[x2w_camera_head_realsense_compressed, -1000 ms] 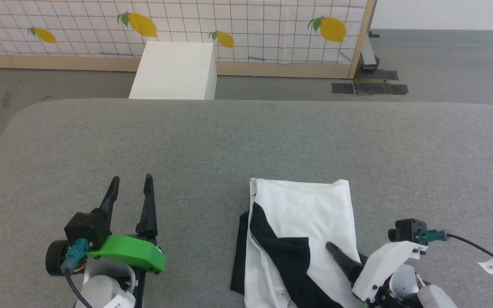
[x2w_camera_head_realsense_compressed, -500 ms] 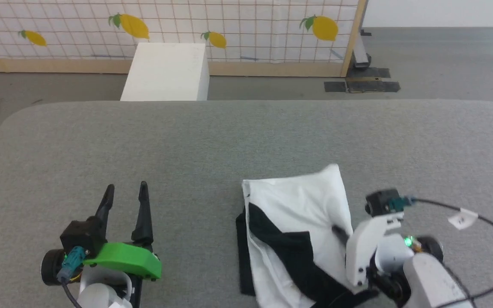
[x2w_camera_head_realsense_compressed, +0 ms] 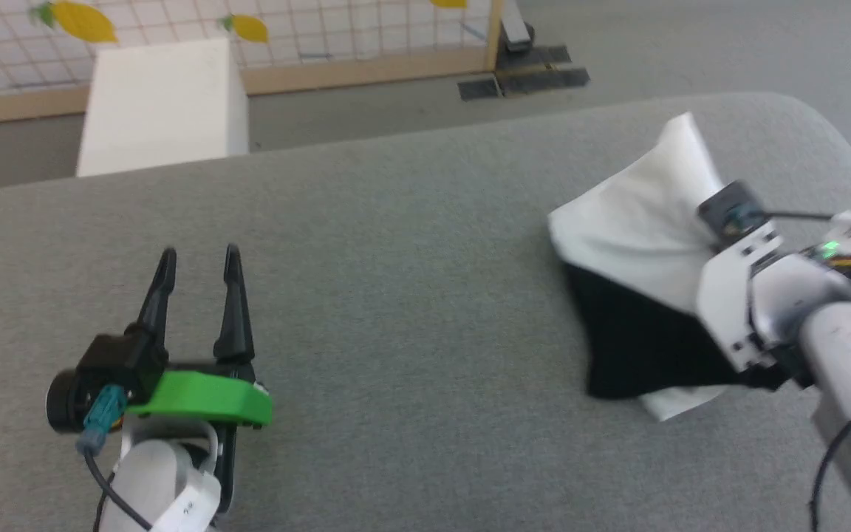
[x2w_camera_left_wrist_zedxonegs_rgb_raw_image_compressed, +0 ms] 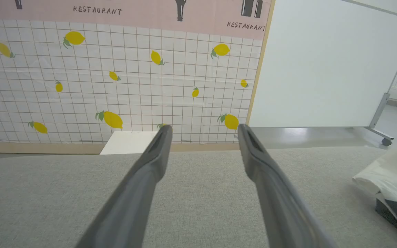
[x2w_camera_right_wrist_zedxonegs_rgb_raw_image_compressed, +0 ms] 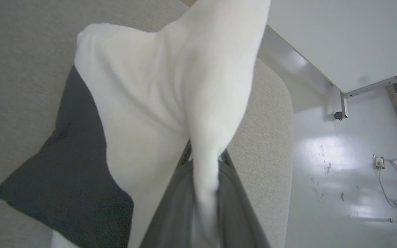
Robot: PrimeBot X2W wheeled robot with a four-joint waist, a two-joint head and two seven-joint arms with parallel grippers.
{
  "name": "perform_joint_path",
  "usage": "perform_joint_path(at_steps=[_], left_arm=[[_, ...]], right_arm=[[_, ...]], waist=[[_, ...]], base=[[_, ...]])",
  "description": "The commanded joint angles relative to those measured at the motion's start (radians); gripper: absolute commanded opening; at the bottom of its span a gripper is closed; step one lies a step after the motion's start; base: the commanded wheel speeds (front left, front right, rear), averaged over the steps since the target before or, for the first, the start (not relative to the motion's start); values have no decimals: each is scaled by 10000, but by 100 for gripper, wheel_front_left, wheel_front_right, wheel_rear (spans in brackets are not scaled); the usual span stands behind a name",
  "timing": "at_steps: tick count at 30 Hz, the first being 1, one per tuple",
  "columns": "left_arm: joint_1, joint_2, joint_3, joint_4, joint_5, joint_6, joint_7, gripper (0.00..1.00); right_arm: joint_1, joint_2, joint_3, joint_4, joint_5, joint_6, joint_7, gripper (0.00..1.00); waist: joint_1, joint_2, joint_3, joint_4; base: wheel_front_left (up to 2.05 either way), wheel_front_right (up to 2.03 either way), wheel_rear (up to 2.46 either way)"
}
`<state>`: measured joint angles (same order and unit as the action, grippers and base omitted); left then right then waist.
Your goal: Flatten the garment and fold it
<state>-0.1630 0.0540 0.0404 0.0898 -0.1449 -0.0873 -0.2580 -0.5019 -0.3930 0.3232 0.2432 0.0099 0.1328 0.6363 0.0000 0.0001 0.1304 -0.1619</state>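
Observation:
The garment (x2w_camera_head_realsense_compressed: 640,222), white with a black part (x2w_camera_head_realsense_compressed: 629,347), is bunched near the table's right end and pulled up into a peak. In the right wrist view my right gripper (x2w_camera_right_wrist_zedxonegs_rgb_raw_image_compressed: 205,155) is shut on a white fold of the garment (x2w_camera_right_wrist_zedxonegs_rgb_raw_image_compressed: 157,96), which drapes away from the fingers with a black sleeve (x2w_camera_right_wrist_zedxonegs_rgb_raw_image_compressed: 64,165) lying on the table. The head view shows that arm's white wrist mount (x2w_camera_head_realsense_compressed: 728,310) over the cloth. My left gripper (x2w_camera_head_realsense_compressed: 199,253) stands open and empty at the lower left, far from the garment (x2w_camera_left_wrist_zedxonegs_rgb_raw_image_compressed: 395,168); its fingers (x2w_camera_left_wrist_zedxonegs_rgb_raw_image_compressed: 204,128) spread wide.
The grey padded table (x2w_camera_head_realsense_compressed: 396,258) has a rounded right corner (x2w_camera_right_wrist_zedxonegs_rgb_raw_image_compressed: 281,137) close to the garment, with shiny floor beyond. A white box (x2w_camera_head_realsense_compressed: 163,103) stands behind the table in front of a lemon-print partition (x2w_camera_left_wrist_zedxonegs_rgb_raw_image_compressed: 115,86).
My right gripper has shut on the garment and carried it up and toward the table's far right. The head camera has turned. The left gripper stays open.

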Motion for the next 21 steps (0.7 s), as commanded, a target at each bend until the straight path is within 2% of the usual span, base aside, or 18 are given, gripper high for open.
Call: perform_joint_path(at_steps=[1,5,9,14,21], left_arm=[[-362,55,-66,-107,148,-25,-38,100],[-878,261,-145,-314,346,-50,-38,100],[-1250,470,-214,-499,508,-50,-23,100],[-1610,694,-300,-752,624,-63,115,100],[-1972,978,-406,-1010,724,-83,452,100]], right_arm=[[-361,-293,-47,107,47,-21,-102,0],[-981,-961,-50,642,10,-21,-383,0],[-1616,-1218,-333,1281,-184,-21,-696,0],[-2205,-1285,-1175,2165,-591,-21,-1362,0],[-2796,-1073,-2790,3313,-1391,-21,-2603,0]], waist=[[0,-1,1294,-1185],[0,-1,2026,-1717],[0,-1,2681,-2034],[0,-1,3274,-2030],[0,-1,3878,-1629]], base=[[0,0,0],[0,0,0],[0,0,0],[0,0,0],[0,0,0]])
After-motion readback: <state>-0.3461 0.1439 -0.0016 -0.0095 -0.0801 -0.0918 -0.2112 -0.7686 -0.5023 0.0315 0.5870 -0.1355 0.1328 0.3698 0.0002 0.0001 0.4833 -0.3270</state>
